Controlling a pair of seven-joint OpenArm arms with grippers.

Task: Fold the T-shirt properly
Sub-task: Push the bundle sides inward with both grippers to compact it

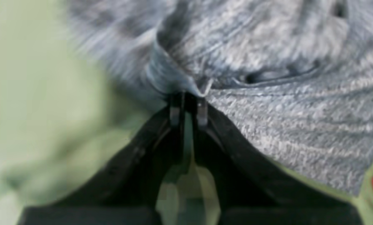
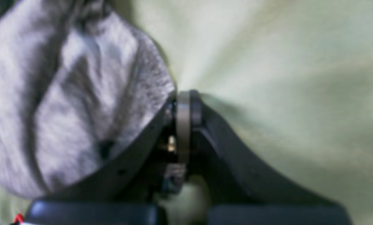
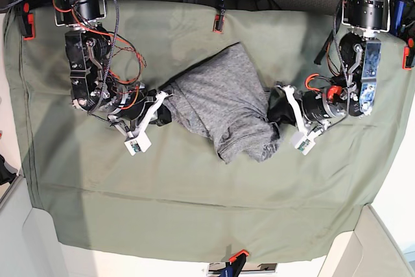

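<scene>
Presently the T-shirt lies bunched in a rough diagonal heap at mid-table on the olive cloth, not flat; sleeves cannot be picked out.

Left gripper: tips drawn nearly together on a pinched ridge of the grey knit, a hem or seam edge by the look of it, with a small loose thread at the bite. In the base view it sits at the heap's edge.

Right gripper: tips together; the fabric rests against its outer side, and whether any is caught between the tips I cannot tell (view is blurred). Base view puts it touching the opposite edge of the heap.

Handling judgement: light, limp, thin and stretchy; it will drape and sag from any single hold and drag folds along with it. The mottled knit surface looks grippy enough against the pads, not slippery. Not fragile.

Best holds are probably stitched edges, hem corners or shoulder seams, one per arm, well apart, so the cloth spreads under its own weight. The table cloth is smooth woven stuff, easily pinched by mistake.
</scene>
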